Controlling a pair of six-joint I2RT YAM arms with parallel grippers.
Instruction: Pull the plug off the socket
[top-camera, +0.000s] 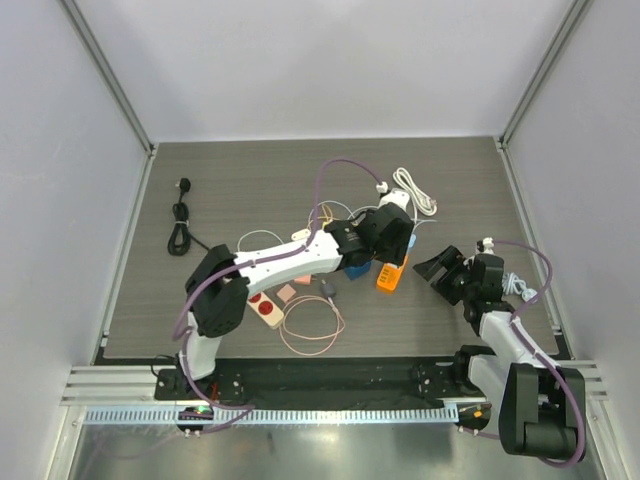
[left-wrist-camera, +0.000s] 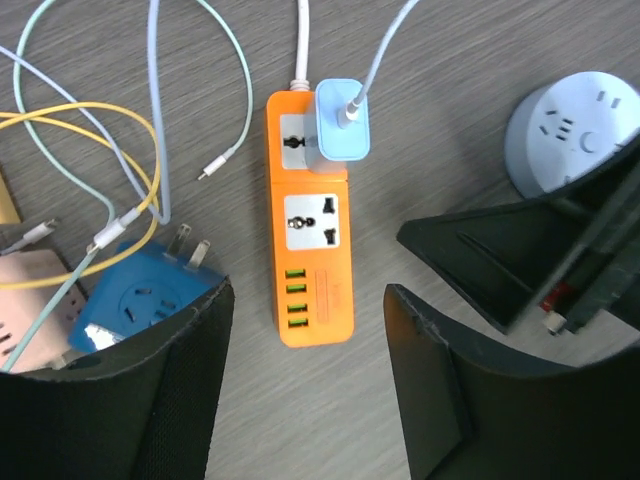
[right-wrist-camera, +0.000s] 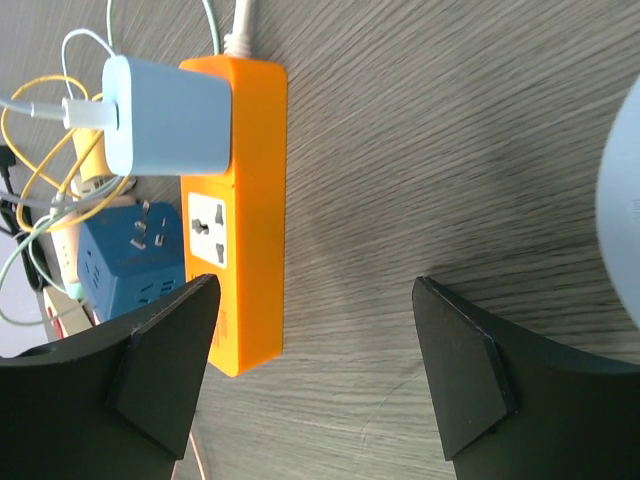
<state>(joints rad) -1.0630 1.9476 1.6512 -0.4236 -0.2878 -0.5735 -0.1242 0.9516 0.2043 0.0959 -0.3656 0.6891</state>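
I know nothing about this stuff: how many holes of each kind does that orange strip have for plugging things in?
Large mains sockets: 2 (one taken by the light blue charger, one free)
Green USB ports: 4, all free
Total: 6 openings on the orange power strip

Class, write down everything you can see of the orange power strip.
The orange power strip is a long, glossy plastic block lying flat on the dark wood-grain table. It carries two white sockets, four green USB ports and a white cord at one end. A light blue charger fills the socket nearest the cord; the other is free.
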